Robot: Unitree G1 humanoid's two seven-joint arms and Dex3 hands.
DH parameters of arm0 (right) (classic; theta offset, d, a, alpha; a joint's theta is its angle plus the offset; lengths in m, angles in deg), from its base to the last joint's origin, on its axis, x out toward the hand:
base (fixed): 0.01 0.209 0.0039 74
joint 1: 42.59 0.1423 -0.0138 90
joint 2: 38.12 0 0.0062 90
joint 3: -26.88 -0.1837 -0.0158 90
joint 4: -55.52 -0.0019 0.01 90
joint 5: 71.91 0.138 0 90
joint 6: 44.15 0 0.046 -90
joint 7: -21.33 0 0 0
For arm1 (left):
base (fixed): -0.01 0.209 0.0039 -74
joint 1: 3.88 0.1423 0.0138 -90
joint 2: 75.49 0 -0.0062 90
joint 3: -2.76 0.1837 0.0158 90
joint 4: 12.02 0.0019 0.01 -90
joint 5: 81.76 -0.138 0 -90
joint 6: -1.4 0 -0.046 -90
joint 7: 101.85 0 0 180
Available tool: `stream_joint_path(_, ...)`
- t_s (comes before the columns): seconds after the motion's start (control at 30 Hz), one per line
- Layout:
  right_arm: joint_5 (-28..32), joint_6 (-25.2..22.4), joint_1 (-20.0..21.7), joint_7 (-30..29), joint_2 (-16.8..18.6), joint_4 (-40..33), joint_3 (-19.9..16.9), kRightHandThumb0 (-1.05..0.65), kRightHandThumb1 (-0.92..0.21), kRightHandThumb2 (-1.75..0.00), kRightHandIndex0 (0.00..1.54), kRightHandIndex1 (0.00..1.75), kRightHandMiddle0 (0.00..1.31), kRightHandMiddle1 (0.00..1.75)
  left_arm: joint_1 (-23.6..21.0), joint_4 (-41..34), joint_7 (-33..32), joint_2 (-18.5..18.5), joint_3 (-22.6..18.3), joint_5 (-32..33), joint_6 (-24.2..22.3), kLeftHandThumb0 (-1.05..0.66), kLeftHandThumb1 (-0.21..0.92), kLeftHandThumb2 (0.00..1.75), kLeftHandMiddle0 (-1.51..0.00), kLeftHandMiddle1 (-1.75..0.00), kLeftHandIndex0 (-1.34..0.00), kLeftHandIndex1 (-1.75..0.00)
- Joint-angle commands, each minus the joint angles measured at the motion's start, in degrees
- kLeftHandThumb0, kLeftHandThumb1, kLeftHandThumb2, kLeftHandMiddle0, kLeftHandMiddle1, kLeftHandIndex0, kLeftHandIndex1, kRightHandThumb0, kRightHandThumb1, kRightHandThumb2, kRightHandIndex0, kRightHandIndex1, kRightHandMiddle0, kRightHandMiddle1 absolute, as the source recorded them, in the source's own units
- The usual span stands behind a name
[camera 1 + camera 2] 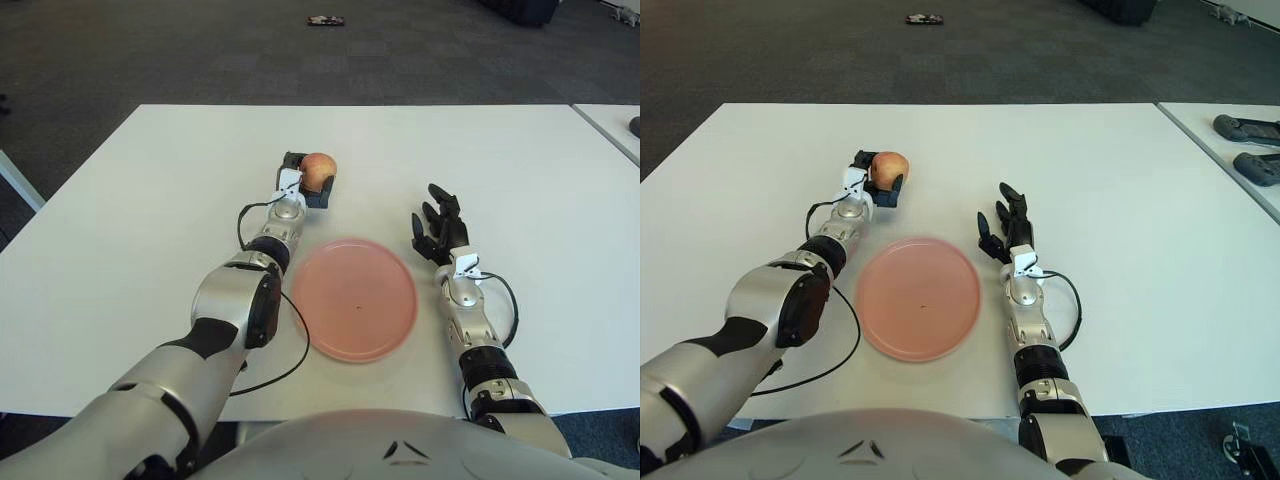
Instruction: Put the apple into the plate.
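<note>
Currently I am seeing the left hand (303, 183) with its fingers (326, 190) curling around the apple (319, 169), gripping it from the sides and below so the fruit is sitting up in the grasp; it is clear of the table (130, 200). The apple is held beyond the far-left rim of the pink plate (353, 298), well short of it, so I am judging the carry as just starting. Outward, the left forearm is stretching straight forward, which is leaving room to swing back over the plate. My right hand (437, 230) is idling just right of the plate, fingers relaxed and spread, holding nothing.
</note>
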Motion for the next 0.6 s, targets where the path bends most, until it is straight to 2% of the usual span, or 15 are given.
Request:
stream_joint_path(0.0,0.15,-2.4,-2.67,0.23,0.42,3.37,0.25,-0.45,-0.74,-0.76,0.34,0.1,0.0,0.6,-4.02,-1.72,5.64,0.46,-3.7,4.6,2.24,-0.5,0.25,1.4,-1.24,-1.75,-0.67,-1.75)
stream_joint_path(0.23,-0.18,-2.0,-2.22,0.2,0.17,4.31,0.42,-0.47,-0.74,-0.76,0.33,0.11,0.0,0.58,-5.32,-3.24,11.58,1.05,-7.28,9.81,3.79,-0.51,0.22,1.44,-1.28,-1.75,-0.69,-1.75)
stream_joint_path(0.57,-1.31,-2.2,-2.15,-0.58,0.01,4.12,1.1,-0.48,-0.74,-0.75,0.32,0.13,0.0,0.54,-3.76,-6.89,16.6,1.21,-6.06,10.3,8.52,-0.52,0.19,1.47,-1.3,-1.75,-0.71,-1.75)
